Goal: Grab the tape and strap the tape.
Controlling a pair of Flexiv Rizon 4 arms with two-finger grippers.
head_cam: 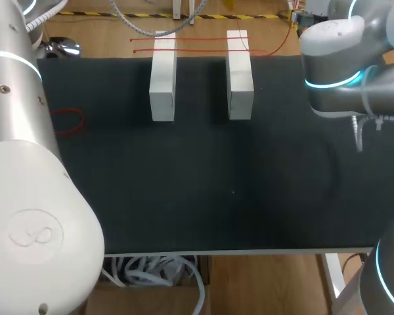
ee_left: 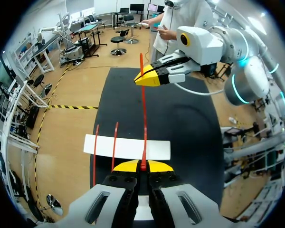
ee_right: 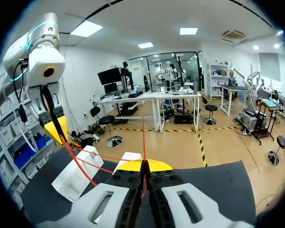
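Above the tabletop (head_cam: 249,197), the left end effector (ee_left: 142,166) and right end effector (ee_right: 143,166) are each clenched on the red tape (ee_left: 144,123), seemingly one strand, near two white blocks (head_cam: 163,79).

Two white blocks (head_cam: 162,82) (head_cam: 240,79), black table (head_cam: 217,197)

Far back on the table (head_cam: 217,190), left block (head_cam: 163,79) beside right block (head_cam: 240,75) (apart, parallel) — tape (head_cam: 197,39) across both far ends; tape loop (head_cam: 67,121) near the left edge.
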